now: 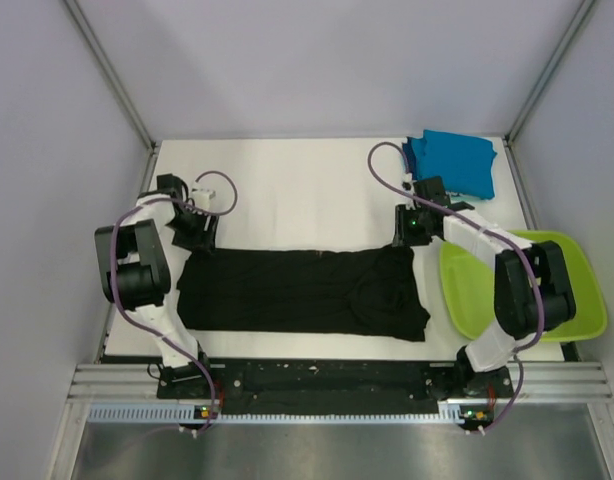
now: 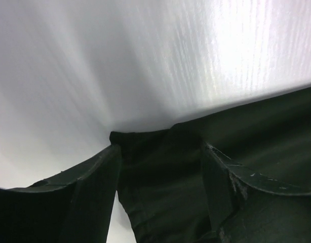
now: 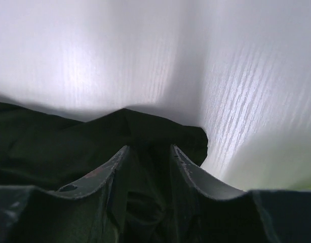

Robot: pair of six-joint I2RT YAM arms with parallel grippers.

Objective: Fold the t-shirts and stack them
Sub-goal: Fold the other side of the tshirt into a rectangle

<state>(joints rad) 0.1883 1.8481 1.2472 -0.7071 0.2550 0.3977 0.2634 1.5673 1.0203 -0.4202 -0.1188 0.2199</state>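
The left arm point(image 1: 137, 265) is folded back at the elbow and reaches forward with its wrist bent down. This puts the left tool point(image 1: 194, 238) low on the bench point(image 1: 307, 190), at the end of the black t-shirt point(image 1: 297, 292) farthest from the lime-green tub point(image 1: 577, 300). Its fingers point(image 2: 94, 177) stand apart, astride the shirt's far corner — cloth lies flat in the gap. The right arm point(image 1: 522, 290) rises over the tub and bends away from it. The right tool point(image 1: 407, 235) is down on the shirt's other far corner, just beside the tub's rim. Those fingers point(image 3: 188, 174) stand closer together with bunched cloth between them — whether they pinch it I cannot tell. The shirt lies spread flat, one end just beside the tub. The teal-blue t-shirts point(image 1: 452, 162) sit folded beyond the tub, at the bench's far corner.
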